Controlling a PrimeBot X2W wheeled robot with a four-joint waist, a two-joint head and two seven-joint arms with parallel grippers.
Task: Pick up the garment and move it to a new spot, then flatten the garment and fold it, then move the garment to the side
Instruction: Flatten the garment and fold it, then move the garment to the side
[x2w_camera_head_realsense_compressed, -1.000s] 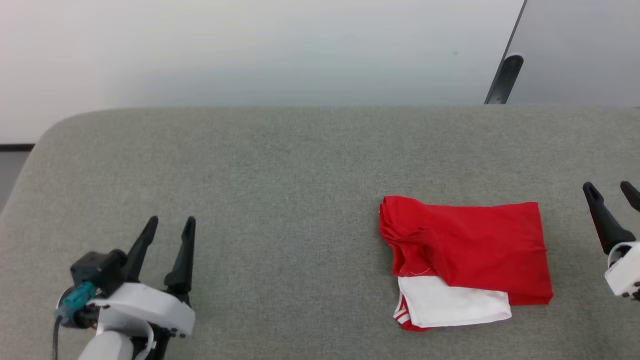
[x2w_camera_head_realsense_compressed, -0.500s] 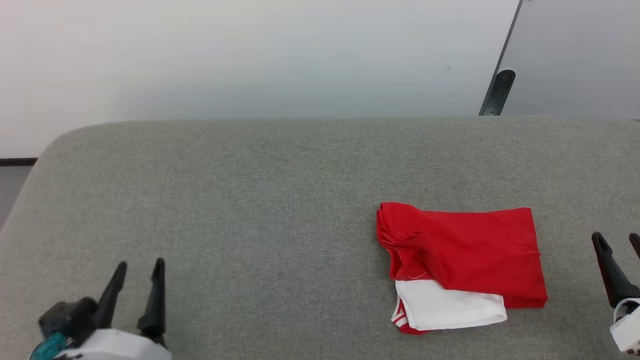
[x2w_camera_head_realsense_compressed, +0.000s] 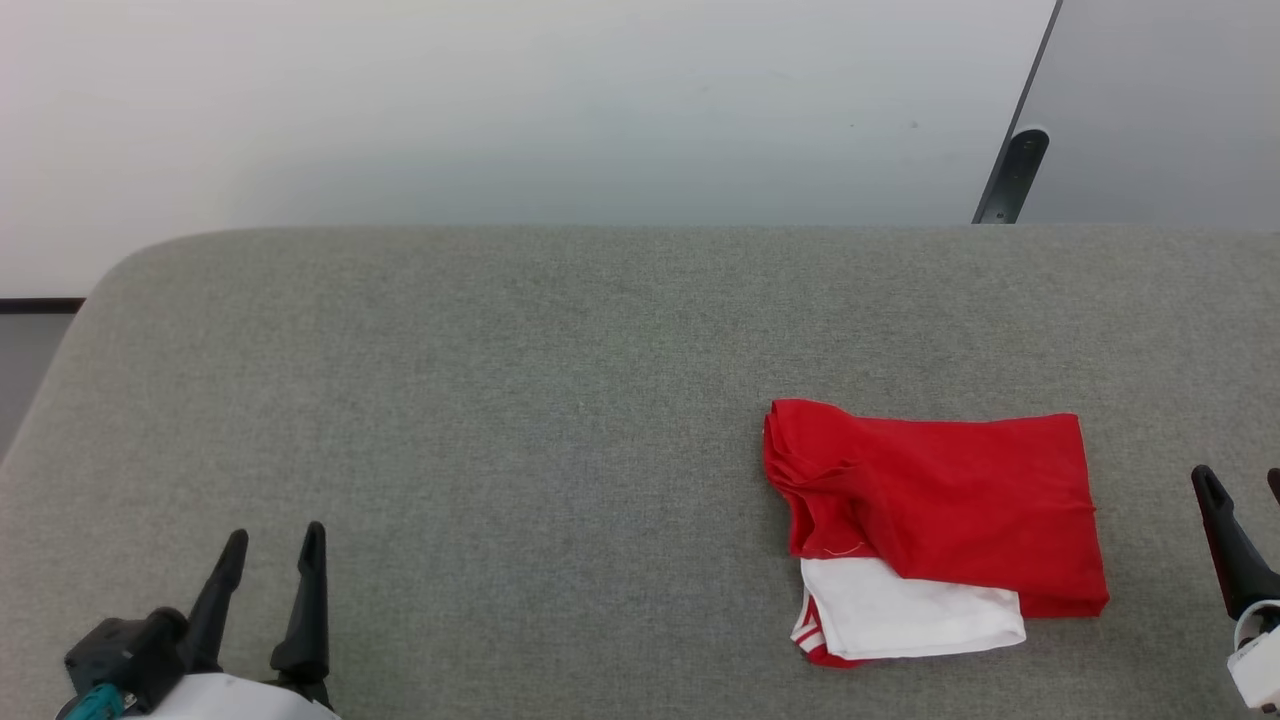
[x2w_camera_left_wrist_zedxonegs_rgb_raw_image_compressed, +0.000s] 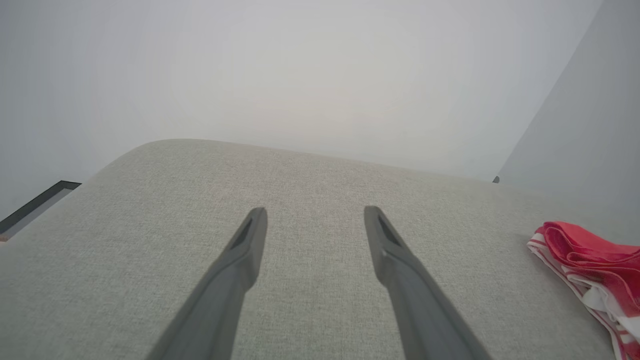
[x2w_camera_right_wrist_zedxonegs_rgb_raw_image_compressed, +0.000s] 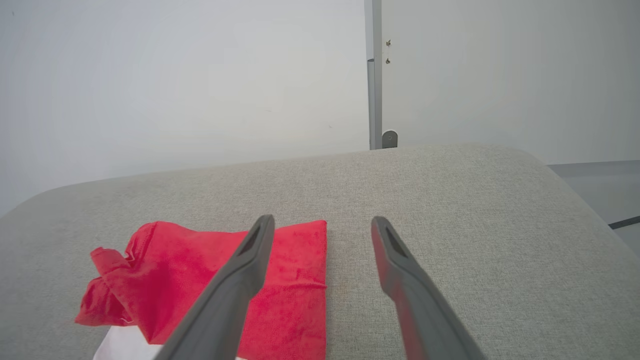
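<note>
Both grippers have drawn back toward the near edge of the table (x2w_camera_head_realsense_compressed: 500, 380) over the last second; the garment (x2w_camera_head_realsense_compressed: 940, 500) has stayed where it lay.

Head view: garment folded into a red rectangle on the right half of the table, with a white sleeve end and striped trim showing from under its near edge. Left gripper (x2w_camera_head_realsense_compressed: 275, 532) at lower left, fingers spread wide, holding nothing, well apart from the garment. Right gripper (x2w_camera_head_realsense_compressed: 1240, 475) at the right edge, near the garment but clear of it; one finger is partly cut off by the frame.

Left wrist view: left gripper (x2w_camera_left_wrist_zedxonegs_rgb_raw_image_compressed: 315, 210) spread wide over bare table (x2w_camera_left_wrist_zedxonegs_rgb_raw_image_compressed: 150, 225); garment (x2w_camera_left_wrist_zedxonegs_rgb_raw_image_compressed: 590, 255) far to the right.

Right wrist view: right gripper (x2w_camera_right_wrist_zedxonegs_rgb_raw_image_compressed: 322, 218) spread wide and empty; garment (x2w_camera_right_wrist_zedxonegs_rgb_raw_image_compressed: 190, 270) lies on the table (x2w_camera_right_wrist_zedxonegs_rgb_raw_image_compressed: 450, 200) to the left, partly behind one finger.
</note>
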